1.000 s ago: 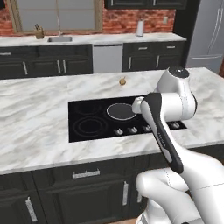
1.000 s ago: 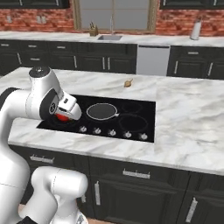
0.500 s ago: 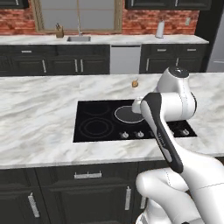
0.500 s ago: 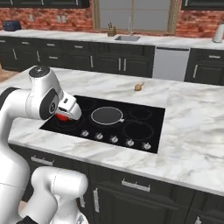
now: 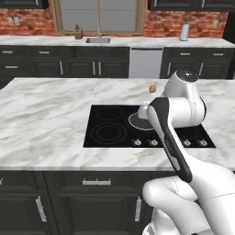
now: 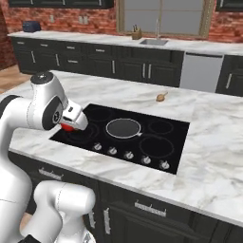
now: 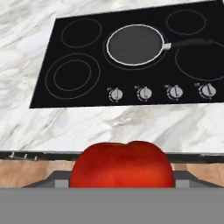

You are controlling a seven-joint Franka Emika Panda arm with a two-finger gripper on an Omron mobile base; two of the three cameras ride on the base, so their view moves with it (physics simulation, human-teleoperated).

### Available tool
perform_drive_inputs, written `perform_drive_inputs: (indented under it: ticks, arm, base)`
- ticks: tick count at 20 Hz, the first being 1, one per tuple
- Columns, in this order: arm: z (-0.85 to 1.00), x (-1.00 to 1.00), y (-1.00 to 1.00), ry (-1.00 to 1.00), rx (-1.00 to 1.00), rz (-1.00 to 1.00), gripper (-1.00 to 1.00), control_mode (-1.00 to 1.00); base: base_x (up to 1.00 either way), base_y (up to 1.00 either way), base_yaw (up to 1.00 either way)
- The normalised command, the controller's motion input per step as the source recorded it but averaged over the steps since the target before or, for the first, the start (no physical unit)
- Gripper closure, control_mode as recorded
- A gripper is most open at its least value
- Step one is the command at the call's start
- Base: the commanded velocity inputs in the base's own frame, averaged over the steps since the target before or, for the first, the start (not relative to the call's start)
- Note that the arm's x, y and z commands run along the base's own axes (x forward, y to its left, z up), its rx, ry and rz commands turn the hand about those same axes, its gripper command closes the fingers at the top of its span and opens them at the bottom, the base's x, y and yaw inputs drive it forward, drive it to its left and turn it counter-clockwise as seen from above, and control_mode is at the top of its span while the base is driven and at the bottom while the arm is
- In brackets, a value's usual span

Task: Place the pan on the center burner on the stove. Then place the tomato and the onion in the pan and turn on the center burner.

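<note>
Gripper [image 7: 121, 181] clutches the tomato [image 7: 121, 165] above the counter's front edge; ahead, the pan [image 7: 134, 44] sits on the stove [image 7: 87, 94], marble bare all around.

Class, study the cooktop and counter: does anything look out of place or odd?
The onion lies alone on the counter behind the stove, far from the pan. Nothing is spilled or damaged.

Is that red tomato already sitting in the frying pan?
Apart. In the hand view the tomato sits close at the gripper, while the pan lies empty far off on the stove.
</note>
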Motion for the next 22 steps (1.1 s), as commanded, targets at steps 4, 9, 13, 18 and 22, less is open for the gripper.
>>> perform_drive_inputs:
  ticks: [4,9,13,18,22]
  arm:
    - [0.00,0.00,0.00,0.00,0.00,0.00,1.00,1.00]
    - [0.00,0.00,0.00,0.00,0.00,0.00,1.00,1.00]
    - [0.00,0.00,0.00,0.00,0.00,0.00,1.00,1.00]
    - [0.00,0.09,-0.11,0.01,0.00,0.11,1.00,-1.00]
    - [0.00,0.23,-0.37,0.00,0.00,0.16,1.00,-1.00]
  base:
    - [0.34,-0.24,0.21]
    - [0.25,-0.21,0.21]
    - [0.09,-0.20,0.20]
    - [0.04,-0.08,0.08]
    - [0.00,0.00,0.00]
